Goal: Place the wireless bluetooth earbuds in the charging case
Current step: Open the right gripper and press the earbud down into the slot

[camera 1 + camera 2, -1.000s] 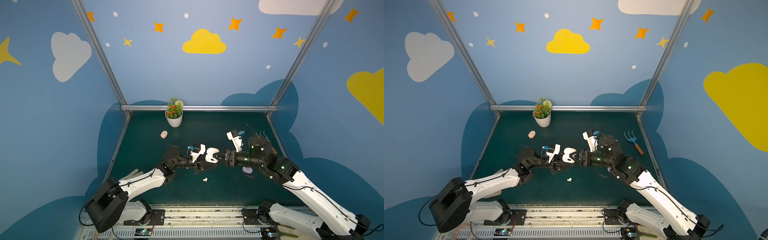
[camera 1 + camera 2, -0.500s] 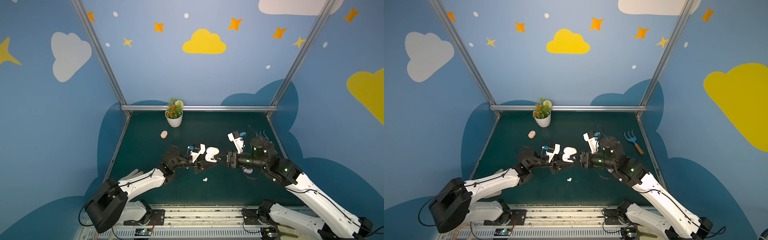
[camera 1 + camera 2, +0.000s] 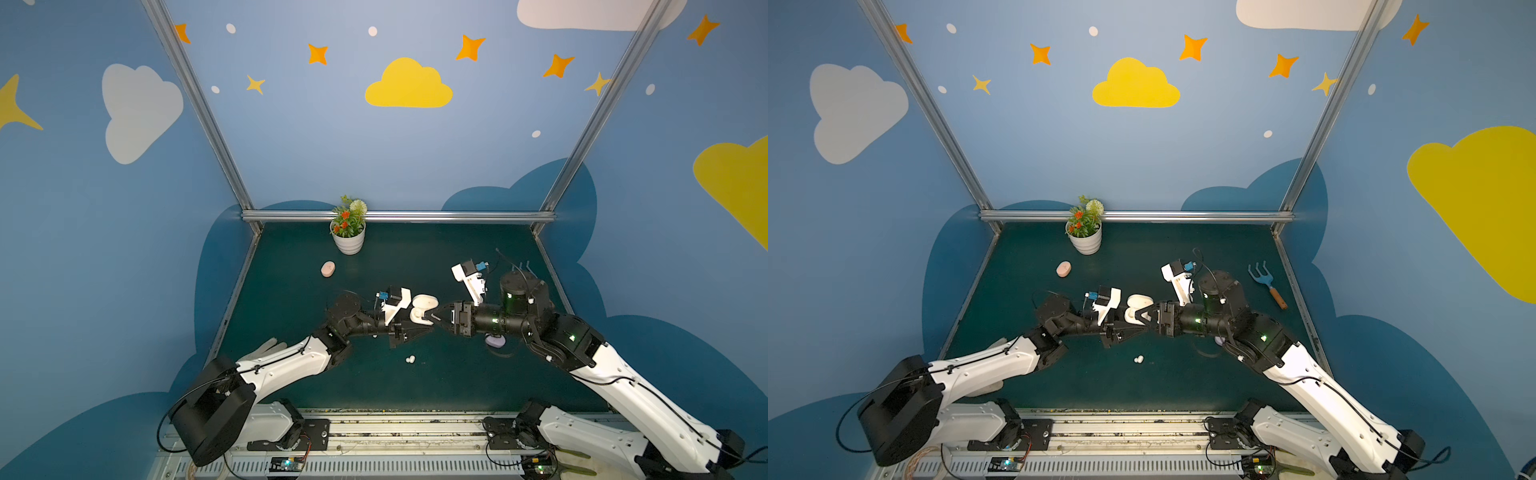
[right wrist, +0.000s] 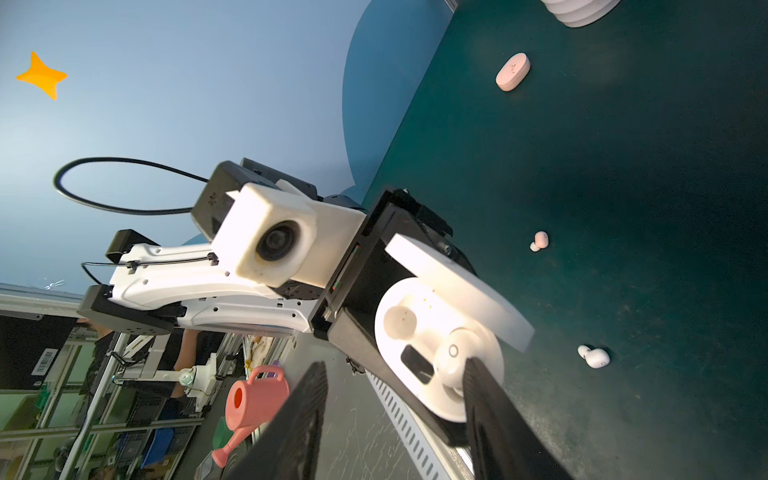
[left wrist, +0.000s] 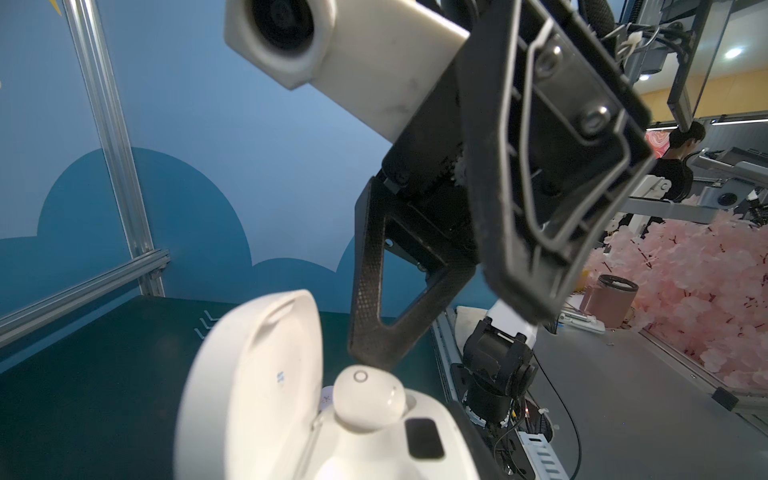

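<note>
Barely any change since a second ago: right end effector [image 3: 437,318] sits at the case mouth as before, jaws a bit narrower; left arm in the same pose. Dark green surface [image 3: 457,382], blue walls with clouds and stars, aluminium frame posts.

On the surface:
- potted plant [image 3: 348,241] at the back
- closed pink case [image 3: 328,269] near it
- lilac case [image 3: 494,341] partly under the right arm
- blue hand rake [image 3: 1268,284] far right
- loose white earbud [image 3: 410,359] in front of the arms
- pinkish earbud [image 4: 540,240], seen only by the right wrist

Left end effector [image 3: 417,323] is clamped on the base of the white charging case [image 4: 419,309], held off the surface, lid [image 5: 257,374] open. Case mouth faces the right end effector. Two wells sit along its long axis, one empty. In the other well is the seated earbud [image 5: 368,399], standing proud, ringed face pointing out of the case. Right end effector jaws are apart: one finger [image 4: 490,399] touches that bud, the other is clear.
</note>
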`<state>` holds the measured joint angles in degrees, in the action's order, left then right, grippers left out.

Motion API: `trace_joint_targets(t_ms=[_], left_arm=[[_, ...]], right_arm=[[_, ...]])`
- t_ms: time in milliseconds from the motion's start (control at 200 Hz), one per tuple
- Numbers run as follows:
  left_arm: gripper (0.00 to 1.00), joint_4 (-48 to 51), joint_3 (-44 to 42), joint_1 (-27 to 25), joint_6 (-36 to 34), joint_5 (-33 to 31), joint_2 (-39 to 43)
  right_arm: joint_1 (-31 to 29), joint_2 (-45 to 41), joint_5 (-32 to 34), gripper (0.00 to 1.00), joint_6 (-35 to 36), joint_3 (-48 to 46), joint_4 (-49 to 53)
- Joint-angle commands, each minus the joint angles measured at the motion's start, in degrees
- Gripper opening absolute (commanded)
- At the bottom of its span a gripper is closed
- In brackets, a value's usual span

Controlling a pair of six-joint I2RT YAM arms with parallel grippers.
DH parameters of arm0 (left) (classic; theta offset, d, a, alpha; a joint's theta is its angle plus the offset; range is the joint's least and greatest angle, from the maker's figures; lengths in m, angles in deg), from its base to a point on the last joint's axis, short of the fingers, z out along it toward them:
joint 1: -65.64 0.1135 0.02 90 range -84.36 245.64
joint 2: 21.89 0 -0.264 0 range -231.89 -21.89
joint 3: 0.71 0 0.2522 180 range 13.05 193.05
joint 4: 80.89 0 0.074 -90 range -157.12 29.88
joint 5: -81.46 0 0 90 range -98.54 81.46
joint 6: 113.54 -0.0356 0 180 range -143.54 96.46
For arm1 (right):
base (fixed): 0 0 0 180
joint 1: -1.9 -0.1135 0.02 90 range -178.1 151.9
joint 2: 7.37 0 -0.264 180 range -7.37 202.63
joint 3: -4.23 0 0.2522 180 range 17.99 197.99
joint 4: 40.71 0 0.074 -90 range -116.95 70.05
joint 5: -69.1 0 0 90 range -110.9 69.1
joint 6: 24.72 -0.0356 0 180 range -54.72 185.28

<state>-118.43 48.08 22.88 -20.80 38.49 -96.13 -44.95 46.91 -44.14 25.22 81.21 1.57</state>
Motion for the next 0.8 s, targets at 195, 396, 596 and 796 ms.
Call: trace_joint_targets(t_ms=[195, 396, 596, 796], left_arm=[[0.16, -0.47, 0.02, -0.10, -0.64, -0.15, 0.70], [0.16, -0.68, 0.03, -0.11, -0.46, -0.10, 0.93], [0.16, -0.63, -0.05, -0.13, -0.37, -0.09, 1.29], [0.16, -0.43, -0.05, -0.10, -0.41, -0.24, 1.30]], right_arm=[[-0.40, 0.73, 0.15, 0.52, 0.77, 1.63, 0.68], [-0.33, 1.15, 1.51, 0.53, 1.02, 1.68, 1.89], [-0.26, 1.18, 2.29, 0.54, 1.37, 1.91, 2.06], [-0.28, 1.34, 2.44, 0.54, 1.64, 2.46, 1.90]])
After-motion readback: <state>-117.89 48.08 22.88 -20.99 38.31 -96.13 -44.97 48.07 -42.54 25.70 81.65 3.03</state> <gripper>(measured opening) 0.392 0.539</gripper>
